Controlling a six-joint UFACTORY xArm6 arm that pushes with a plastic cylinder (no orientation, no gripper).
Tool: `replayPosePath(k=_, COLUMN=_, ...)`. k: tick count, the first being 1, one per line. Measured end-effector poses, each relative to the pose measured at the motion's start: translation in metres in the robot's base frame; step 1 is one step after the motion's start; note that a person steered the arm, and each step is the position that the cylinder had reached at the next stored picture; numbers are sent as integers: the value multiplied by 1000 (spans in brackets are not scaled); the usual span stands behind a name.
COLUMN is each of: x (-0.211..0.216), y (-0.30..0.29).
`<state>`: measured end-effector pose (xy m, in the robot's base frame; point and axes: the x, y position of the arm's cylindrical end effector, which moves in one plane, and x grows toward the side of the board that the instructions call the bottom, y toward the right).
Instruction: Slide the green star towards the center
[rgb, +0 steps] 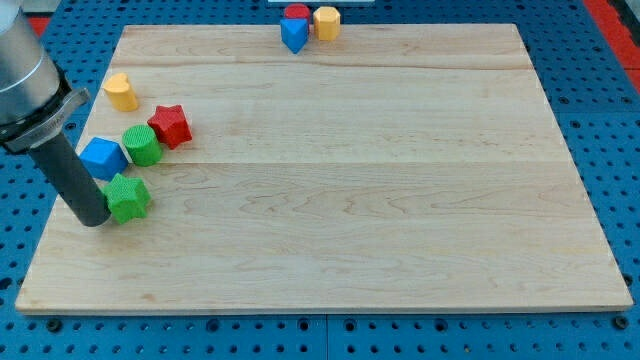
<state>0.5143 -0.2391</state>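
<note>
The green star (128, 197) lies near the left edge of the wooden board (340, 200), well left of the centre. My tip (93, 220) rests on the board right against the star's left side. The dark rod rises from there up to the view's top left. A blue cube (102, 157) sits just above the star, and a green cylinder (141, 145) is up and to the right of the star.
A red star (170, 125) touches the green cylinder's right side. A yellow block (121, 91) lies above them near the left edge. At the top edge a red block (296, 13), a blue block (293, 35) and a yellow hexagon (326, 22) cluster together.
</note>
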Motion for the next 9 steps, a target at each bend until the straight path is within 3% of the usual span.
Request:
replayPosePath(k=4, x=-49, y=39)
replayPosePath(k=9, x=-114, y=186)
